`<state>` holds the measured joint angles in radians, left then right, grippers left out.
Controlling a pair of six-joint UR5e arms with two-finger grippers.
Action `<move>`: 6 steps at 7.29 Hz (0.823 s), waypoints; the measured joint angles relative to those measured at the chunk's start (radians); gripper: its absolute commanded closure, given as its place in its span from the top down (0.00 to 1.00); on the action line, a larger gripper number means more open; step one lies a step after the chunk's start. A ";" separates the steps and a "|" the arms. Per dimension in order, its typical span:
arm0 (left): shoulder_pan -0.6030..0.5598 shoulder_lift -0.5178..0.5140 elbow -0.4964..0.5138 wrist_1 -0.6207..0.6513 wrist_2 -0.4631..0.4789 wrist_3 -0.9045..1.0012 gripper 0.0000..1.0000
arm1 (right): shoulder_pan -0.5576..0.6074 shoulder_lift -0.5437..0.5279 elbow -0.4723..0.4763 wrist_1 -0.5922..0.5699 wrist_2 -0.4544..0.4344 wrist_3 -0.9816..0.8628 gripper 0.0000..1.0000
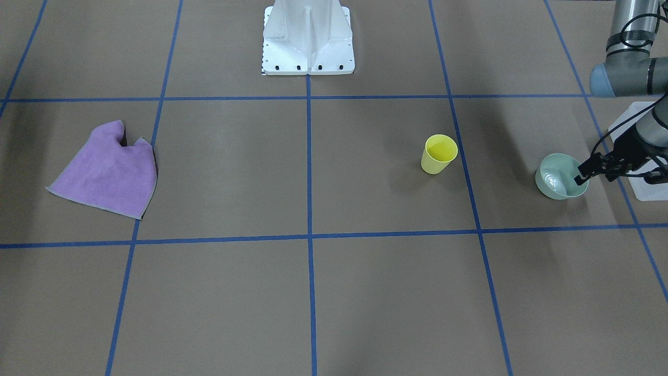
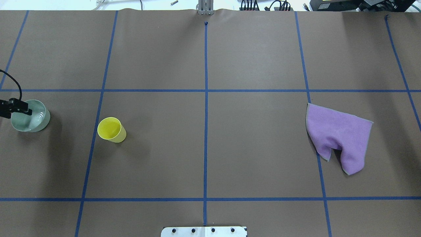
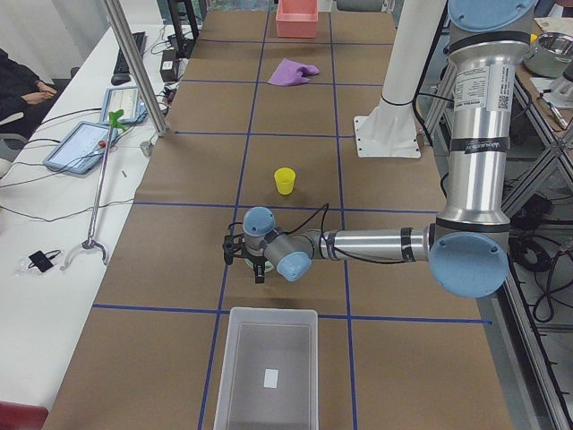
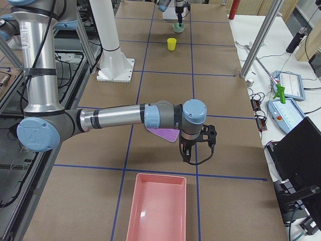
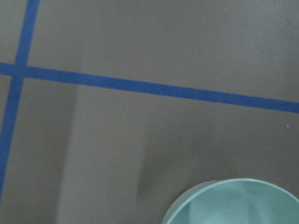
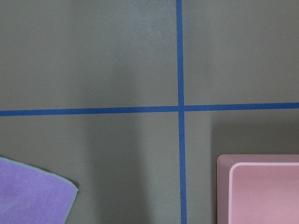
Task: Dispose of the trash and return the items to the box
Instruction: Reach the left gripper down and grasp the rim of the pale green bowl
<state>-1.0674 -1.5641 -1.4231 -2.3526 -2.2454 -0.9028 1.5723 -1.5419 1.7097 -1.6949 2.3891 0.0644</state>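
Observation:
The mint-green bowl (image 1: 556, 180) (image 2: 34, 120) stands upright on the table near its left end. My left gripper (image 1: 584, 172) (image 2: 16, 111) is at the bowl's rim on the box side and looks open, one finger inside the rim and one outside. In the left wrist view only the bowl (image 5: 238, 203) shows, without fingers. The yellow cup (image 1: 438, 154) (image 2: 111, 130) stands upright a short way toward the middle. The frosted box (image 3: 269, 367) (image 1: 644, 156) sits just beyond the bowl. My right gripper (image 4: 186, 159) hangs over the table's other end; it is open. No trash shows.
A purple cloth (image 2: 338, 135) (image 1: 109, 172) lies crumpled on the right half, partly under the right wrist. A pink tray (image 4: 158, 211) (image 6: 261, 191) sits at that end. The white pedestal (image 1: 308, 42) stands at the table's robot side. A person (image 3: 18, 85) sits beside the table.

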 measured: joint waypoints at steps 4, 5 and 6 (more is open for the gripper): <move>-0.005 0.033 -0.092 0.009 -0.075 -0.063 0.00 | 0.000 -0.001 0.001 0.000 0.005 0.000 1.00; -0.031 0.053 -0.130 0.013 -0.122 -0.067 0.00 | 0.000 -0.001 0.001 0.001 0.007 0.000 1.00; -0.072 0.066 -0.153 0.014 -0.167 -0.067 0.00 | 0.000 0.000 0.001 0.001 0.010 0.000 1.00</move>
<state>-1.1389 -1.4978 -1.5766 -2.3381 -2.4121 -0.9700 1.5724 -1.5420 1.7107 -1.6937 2.3992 0.0641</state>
